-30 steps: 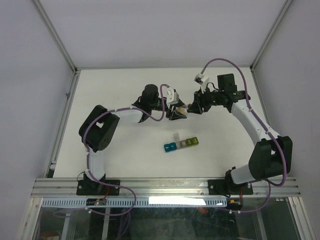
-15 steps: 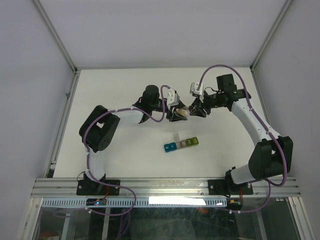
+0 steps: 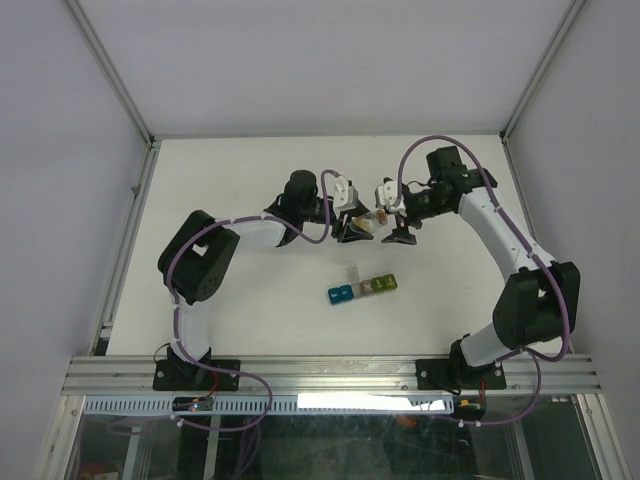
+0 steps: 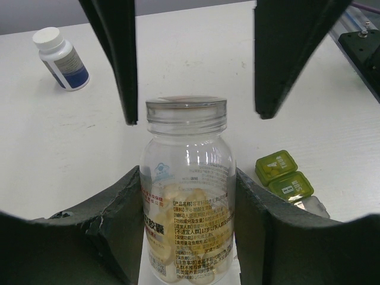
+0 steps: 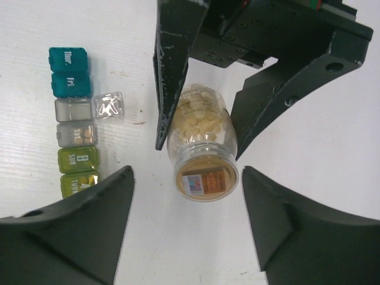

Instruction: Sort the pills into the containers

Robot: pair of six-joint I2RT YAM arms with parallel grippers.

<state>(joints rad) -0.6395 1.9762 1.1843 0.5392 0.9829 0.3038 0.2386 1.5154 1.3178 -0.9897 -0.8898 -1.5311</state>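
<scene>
My left gripper (image 4: 187, 237) is shut on a clear bottle (image 4: 187, 196) of pale tan pills (image 5: 202, 122), held level above the table with its clear cap (image 5: 208, 178) on. My right gripper (image 5: 187, 225) is open, its fingers (image 5: 77, 231) standing wide on either side of the cap end without touching it. In the top view the two grippers meet at the bottle (image 3: 371, 222). The containers (image 5: 74, 124) lie in a strip nearer the arms' bases (image 3: 363, 287). One grey cell has its lid (image 5: 108, 105) flipped open, and a few pills (image 5: 77, 135) show in the cell beside it.
A white-capped white and blue bottle (image 4: 59, 56) stands upright on the white table (image 3: 240, 300), beyond the held bottle in the left wrist view. The olive and yellow-green cells (image 4: 284, 177) sit just right of the held bottle there.
My right gripper has turned in place at the bottle and opened wider, and now straddles the cap end. The left gripper and the bottle have stayed put.
</scene>
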